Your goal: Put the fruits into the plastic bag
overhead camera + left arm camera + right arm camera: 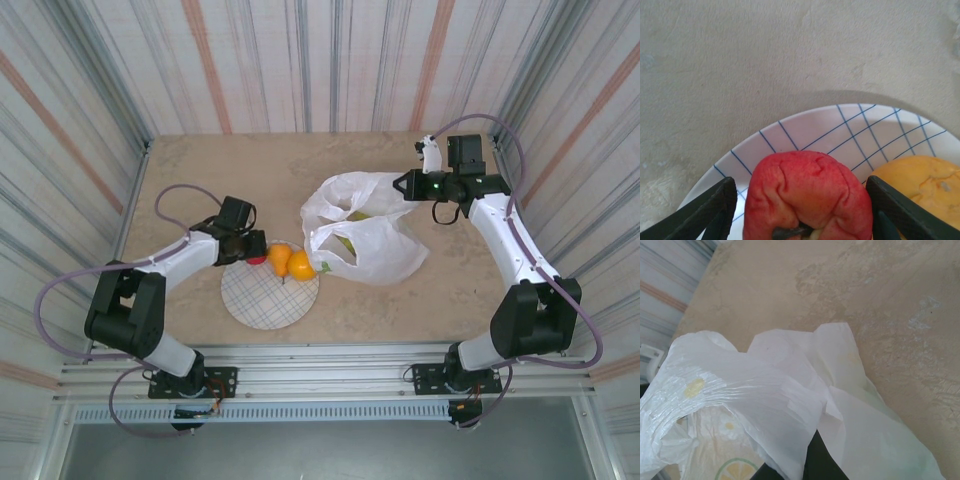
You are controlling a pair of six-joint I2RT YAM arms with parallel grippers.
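The left hand (800, 192), fingers apart, is straddling a red apple (805, 175) on the plate (850, 125), so the pick is probably starting, calling for squeezing and lifting. The right hand (412, 185) is clamping the plastic bag (370, 245) by its rim nearby

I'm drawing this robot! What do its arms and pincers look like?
The left arm and right arm are white tubes with chunky black joints. A thin purplish cable loops along each. The left pincer has dark fingers, and a tiny green light glows on the right arm.
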